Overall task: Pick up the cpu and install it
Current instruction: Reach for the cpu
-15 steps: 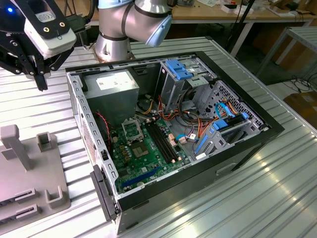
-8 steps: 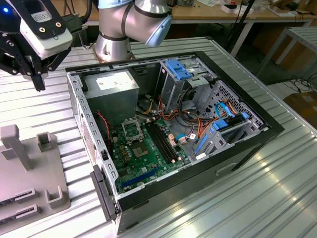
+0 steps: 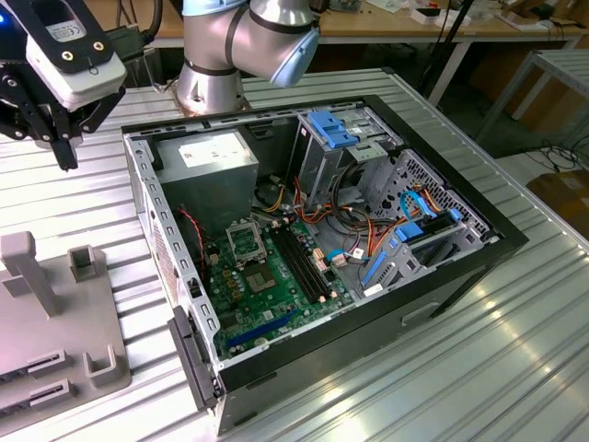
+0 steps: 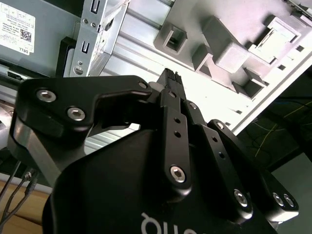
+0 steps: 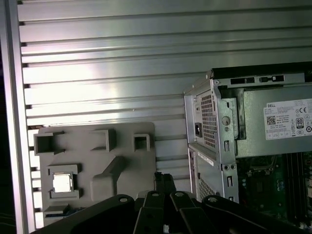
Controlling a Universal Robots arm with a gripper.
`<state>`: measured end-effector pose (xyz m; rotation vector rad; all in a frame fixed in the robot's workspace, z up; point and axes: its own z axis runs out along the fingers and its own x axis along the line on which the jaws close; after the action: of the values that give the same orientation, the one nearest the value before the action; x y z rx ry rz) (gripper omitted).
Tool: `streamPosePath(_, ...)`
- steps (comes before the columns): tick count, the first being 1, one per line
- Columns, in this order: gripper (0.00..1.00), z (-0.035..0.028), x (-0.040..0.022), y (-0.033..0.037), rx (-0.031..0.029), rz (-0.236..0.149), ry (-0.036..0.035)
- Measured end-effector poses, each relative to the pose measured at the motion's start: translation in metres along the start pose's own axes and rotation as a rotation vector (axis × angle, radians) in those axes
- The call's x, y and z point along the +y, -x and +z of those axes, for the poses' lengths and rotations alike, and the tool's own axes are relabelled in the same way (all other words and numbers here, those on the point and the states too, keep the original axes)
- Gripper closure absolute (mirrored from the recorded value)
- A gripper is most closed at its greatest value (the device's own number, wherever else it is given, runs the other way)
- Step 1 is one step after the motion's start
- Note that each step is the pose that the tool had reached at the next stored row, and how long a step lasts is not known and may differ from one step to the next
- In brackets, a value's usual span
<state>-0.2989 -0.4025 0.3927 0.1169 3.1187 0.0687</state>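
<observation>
The cpu (image 5: pixel 62 183), a small pale silver square, lies flat in a square recess of the grey holder tray (image 5: pixel 122 146) in the first wrist view. My gripper (image 5: pixel 165 181) hangs above the tray's edge nearest the computer case, well to one side of the cpu, its fingers shut with nothing between them. In the exterior view the gripper (image 3: pixel 66 158) hovers high at the exterior view's left, above the table behind the tray (image 3: pixel 55 322). The metal-framed socket (image 3: pixel 244 241) sits on the green board (image 3: pixel 267 285) inside the open case.
The open computer case (image 3: pixel 479 249) lies on its side on the ribbed metal table (image 3: pixel 515 359), with a power supply (image 3: pixel 216 157), cables and drive bays inside. The arm's base (image 3: pixel 207 74) stands behind the case. The tray carries upright grey posts (image 3: pixel 23 267).
</observation>
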Motion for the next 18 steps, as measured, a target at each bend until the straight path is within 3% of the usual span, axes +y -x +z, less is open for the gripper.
streamPosePath(18, 0.89, -0.0003, -0.0010, -0.0134, 0.0000, 0.000, 0.0000)
